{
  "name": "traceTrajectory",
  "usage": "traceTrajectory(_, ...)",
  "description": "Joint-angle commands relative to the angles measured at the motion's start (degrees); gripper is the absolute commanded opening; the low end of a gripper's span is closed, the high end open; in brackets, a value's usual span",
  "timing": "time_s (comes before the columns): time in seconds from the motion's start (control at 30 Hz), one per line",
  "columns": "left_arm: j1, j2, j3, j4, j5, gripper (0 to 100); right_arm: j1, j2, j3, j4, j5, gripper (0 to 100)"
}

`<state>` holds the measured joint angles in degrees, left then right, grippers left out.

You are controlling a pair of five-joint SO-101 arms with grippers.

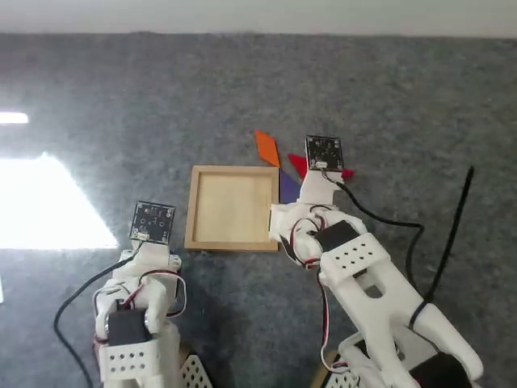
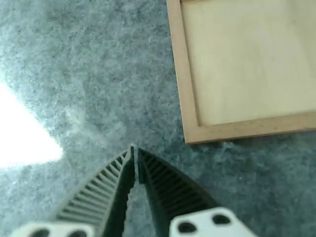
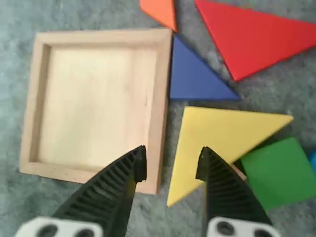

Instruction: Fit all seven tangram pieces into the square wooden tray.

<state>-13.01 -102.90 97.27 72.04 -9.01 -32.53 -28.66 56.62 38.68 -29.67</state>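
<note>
The tray (image 3: 163, 74) is pale bare wood, matt, with faint grain on its floor and a smooth rim. It lies on a grey cloth (image 1: 121, 105), felt-like, fuzzy and rough. From one to about four o'clock of the tray, the orange piece (image 3: 160, 10), red triangle (image 3: 252, 34), blue triangle (image 3: 192, 79), yellow triangle (image 3: 217, 136) and green square (image 3: 279, 173) look smooth, coated in flat, opaque, near-matt colour. The right gripper (image 3: 171, 163) and left gripper (image 2: 135, 153) have black matt plastic fingers (image 3: 118, 187), ribbed on their inner faces, on white matt plastic mounts
</note>
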Motion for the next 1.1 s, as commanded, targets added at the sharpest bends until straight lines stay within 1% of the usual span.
traceTrajectory(0.0, 0.3, -1.1, -0.8, 0.3, -0.3, 1, -0.1, -0.1, -0.5, 3.6, 0.6, 23.7)
traceTrajectory(0.13, 0.3, -1.1, -0.8, 0.3, -0.3, 1, -0.1, -0.1, -0.5, 10.1, 0.3, 32.4)
traceTrajectory(0.23, 0.3, -1.1, -0.8, 0.3, -0.3, 1, -0.1, -0.1, -0.5, 12.4, 0.2, 33.3)
traceTrajectory(0.3, 0.3, -1.1, -0.8, 0.3, -0.3, 1, 0.1, 0.1, -0.5, 12.2, 0.2, 33.3)
traceTrajectory(0.37, 0.3, -1.1, -0.8, 0.3, -0.3, 1, 0.0, 0.5, -0.5, 9.7, -0.4, 33.3)
traceTrajectory(0.57, 0.3, -1.1, -0.8, 0.3, -0.3, 1, -0.2, 2.4, -0.5, 1.3, -6.0, 33.3)
traceTrajectory(0.7, 0.3, -1.1, -0.8, 0.3, -0.3, 1, -3.3, 5.7, -0.5, -4.5, -9.4, 33.4)
traceTrajectory(0.8, 0.3, -1.1, -0.8, 0.3, -0.3, 1, -5.5, 8.3, -0.5, -6.4, -9.8, 33.5)
traceTrajectory(1.07, 0.3, -1.1, -0.8, 0.3, -0.3, 1, -5.3, 12.5, -0.6, -12.9, -9.9, 33.3)
